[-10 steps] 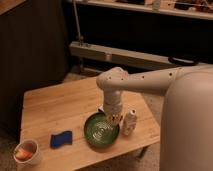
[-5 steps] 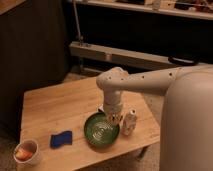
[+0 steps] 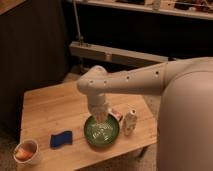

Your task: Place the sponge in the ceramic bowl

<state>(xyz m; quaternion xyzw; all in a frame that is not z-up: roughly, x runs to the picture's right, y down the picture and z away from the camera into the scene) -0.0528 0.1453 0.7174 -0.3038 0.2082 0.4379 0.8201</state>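
Gripper [image 3: 101, 118] is held low over the green ceramic bowl [image 3: 113, 136]; clasped or released can't be told. Dark-blue sponge [image 3: 61, 139] is seen flat on the table [image 3: 45, 107], just left of bowl, not in it. Risk: bowl rim clipped, or can [image 3: 130, 122] & packet [image 3: 116, 114] at right knocked, by a low swing. Room is left twd sponge; front edge is near.

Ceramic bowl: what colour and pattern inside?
The ceramic bowl is green with concentric rings, in the camera view; the gripper hangs over its far rim.
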